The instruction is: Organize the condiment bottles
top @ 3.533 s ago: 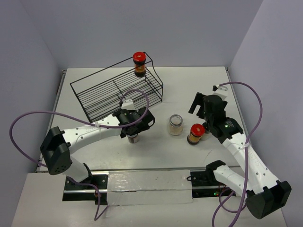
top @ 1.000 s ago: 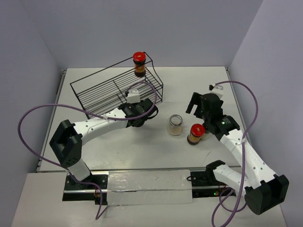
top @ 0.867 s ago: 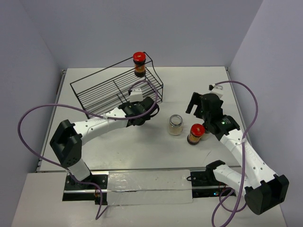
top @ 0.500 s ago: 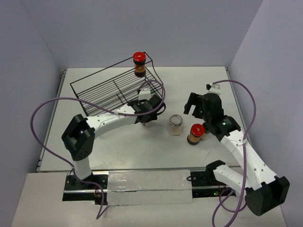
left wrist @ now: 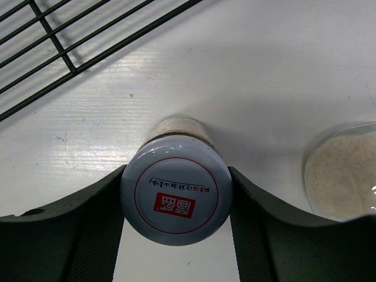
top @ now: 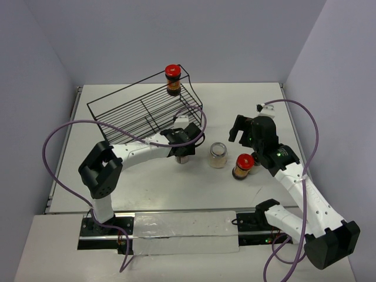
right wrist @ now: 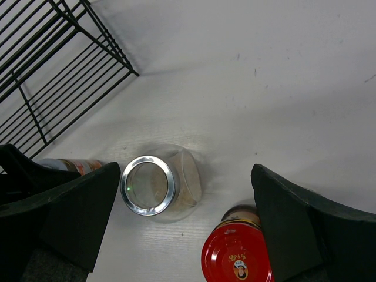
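White table (top: 117, 176). Left gripper (top: 183, 147) clamped grey-lidded jar (left wrist: 176, 197) just in front of wire rack (top: 135, 114). Right gripper (top: 242, 130) spread wide, empty, right of rack.

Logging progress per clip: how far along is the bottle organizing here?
Done: one red-lidded jar stands in the wire rack. In hand: the left gripper clamps a grey-lidded jar beside the rack. Left: the clear jar and another red-lidded jar sit on the table below the open right gripper.
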`<state>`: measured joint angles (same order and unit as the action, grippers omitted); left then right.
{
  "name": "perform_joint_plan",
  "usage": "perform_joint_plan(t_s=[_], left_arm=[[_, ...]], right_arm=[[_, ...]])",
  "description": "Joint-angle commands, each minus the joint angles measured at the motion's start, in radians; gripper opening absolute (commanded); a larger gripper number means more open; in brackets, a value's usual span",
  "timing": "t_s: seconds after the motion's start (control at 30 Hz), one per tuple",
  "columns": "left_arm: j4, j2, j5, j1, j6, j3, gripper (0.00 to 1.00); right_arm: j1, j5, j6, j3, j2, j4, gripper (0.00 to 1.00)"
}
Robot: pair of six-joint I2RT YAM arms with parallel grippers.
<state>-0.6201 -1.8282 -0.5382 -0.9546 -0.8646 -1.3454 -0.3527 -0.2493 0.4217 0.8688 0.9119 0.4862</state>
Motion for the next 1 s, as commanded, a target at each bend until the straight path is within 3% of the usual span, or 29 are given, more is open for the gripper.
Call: perform_joint_plan(t_s=[0.0,0.3,0.63,0.97], left_arm=[[0.066,0.03,-0.001,-0.012,0.01,-0.008,0.1],[0.037,0.06,-0.022,-0.029,0.01,-0.048,0.1],[-0.116,0.128,-0.034,0.019,0.256,-0.466,0.1],[-0.093,0.032,-0.063,0.096,0.389,-0.796,0.1]], right_arm=[[0.001,-0.014,-0.004,0.008,-0.004,-0.031,1.0],[0.002,-0.019,0.003,0.009,-0.007,-0.025,1.0],[0.001,-0.077,0.034,0.006,-0.029,-0.017,1.0],[0.003,-0.122,0.065,0.012,-0.048,-0.015,1.0]])
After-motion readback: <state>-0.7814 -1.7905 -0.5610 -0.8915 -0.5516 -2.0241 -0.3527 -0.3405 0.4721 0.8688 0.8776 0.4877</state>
